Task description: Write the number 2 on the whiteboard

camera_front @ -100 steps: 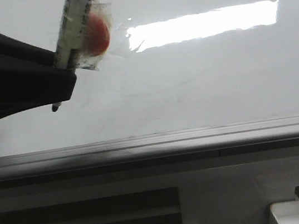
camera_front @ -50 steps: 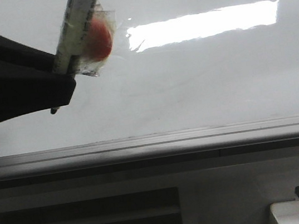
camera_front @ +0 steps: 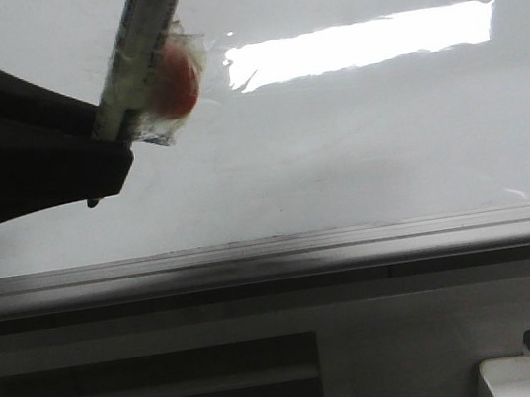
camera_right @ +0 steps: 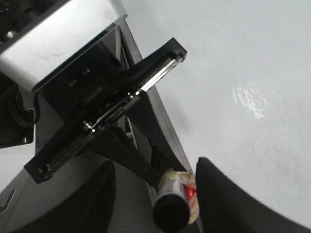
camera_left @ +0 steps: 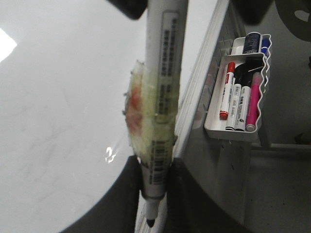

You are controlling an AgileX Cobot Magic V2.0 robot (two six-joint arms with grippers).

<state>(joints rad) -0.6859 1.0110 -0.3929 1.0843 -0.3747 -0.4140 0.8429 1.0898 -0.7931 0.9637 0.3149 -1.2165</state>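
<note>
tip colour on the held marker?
Black; the marker tip shows best in the left wrist view.

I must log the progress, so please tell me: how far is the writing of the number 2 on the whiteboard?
Done: the left gripper is shut on the marker, which is uncapped. In hand: the marker tip is held clear of the whiteboard, while the right gripper's open fingers come around the marker's rear end. Left: the whole digit, since no black stroke shows on the board.

The left gripper (camera_right: pixel 167 191) is matte black, with angular plates, small screws and a silver-grey housing behind.
</note>
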